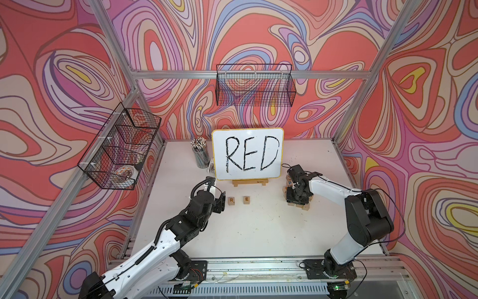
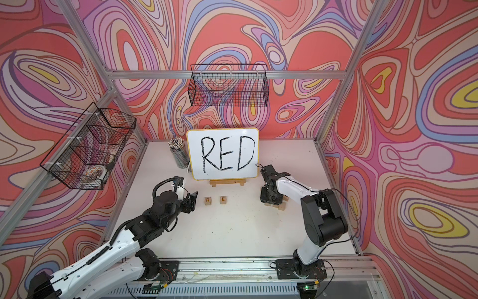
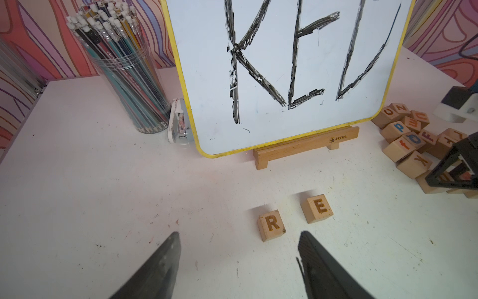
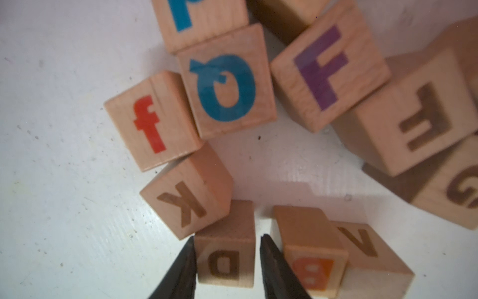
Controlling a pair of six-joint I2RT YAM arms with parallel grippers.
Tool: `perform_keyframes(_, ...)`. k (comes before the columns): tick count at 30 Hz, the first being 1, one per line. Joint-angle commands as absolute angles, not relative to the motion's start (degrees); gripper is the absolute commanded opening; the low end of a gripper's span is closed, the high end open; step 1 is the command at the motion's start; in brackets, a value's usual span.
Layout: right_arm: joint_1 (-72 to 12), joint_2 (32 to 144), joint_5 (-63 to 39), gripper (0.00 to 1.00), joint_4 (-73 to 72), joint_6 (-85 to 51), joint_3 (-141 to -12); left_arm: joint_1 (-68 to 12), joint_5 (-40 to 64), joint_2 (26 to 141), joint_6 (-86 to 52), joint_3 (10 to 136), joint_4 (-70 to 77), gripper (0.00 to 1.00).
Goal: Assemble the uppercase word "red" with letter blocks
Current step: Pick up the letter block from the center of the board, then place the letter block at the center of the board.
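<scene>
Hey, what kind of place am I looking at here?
Probably a robot-manipulation test cell, not a home or classroom: aluminium frame with swirly printed walls, two arms bolted to a rail, and a staged whiteboard prompt.

D block (image 4: 225,255) hemmed in: K block (image 4: 186,199) touching one side, B block (image 4: 311,255) just beside the other. Open table (image 1: 258,233) in front of whiteboard (image 1: 247,152).
</scene>
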State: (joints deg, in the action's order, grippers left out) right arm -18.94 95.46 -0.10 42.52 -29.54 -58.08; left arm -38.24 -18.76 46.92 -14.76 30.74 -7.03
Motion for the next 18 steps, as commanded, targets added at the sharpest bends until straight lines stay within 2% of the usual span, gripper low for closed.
perform_keyframes(1, -19.0, 96.5, 0.8, 0.39, 41.5, -29.9, -57.2, -37.9, -19.8, 46.8, -14.4, 30.2, -6.6, 0.75)
perform_keyframes(12, -18.9, 94.0, 1.2, 0.24, 44.1, -29.3, -58.6, -37.9, -19.8, 46.8, -14.5, 30.2, -6.5, 0.74)
perform_keyframes(18, -20.9, 91.8, 2.4, 0.23, 48.9, -28.4, -61.3, -37.9, -19.7, 46.9, -14.5, 28.2, -6.2, 0.75)
